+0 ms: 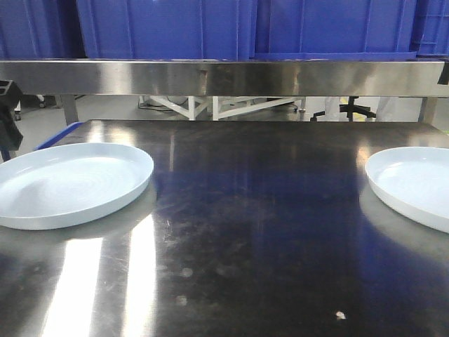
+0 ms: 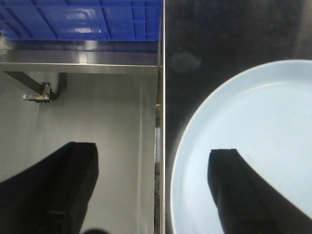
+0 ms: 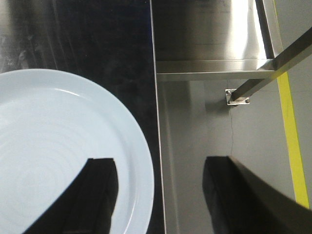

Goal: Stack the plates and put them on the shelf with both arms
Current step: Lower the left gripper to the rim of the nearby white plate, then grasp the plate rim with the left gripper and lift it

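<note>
Pale plates [image 1: 70, 182] hug opposite counter [image 1: 259, 210] edges. Open and empty, the left gripper [image 2: 151, 151] and right gripper [image 3: 161, 161] straddle their rims, apparently to pinch.

Overhead light lays bright glare streaks on the near left of the worktop [image 1: 245, 232]; its middle is dim, tinted blue by reflected crates [image 1: 210, 28]. In the wrist views the tool fingers [image 2: 243, 195] are blurred black.
</note>
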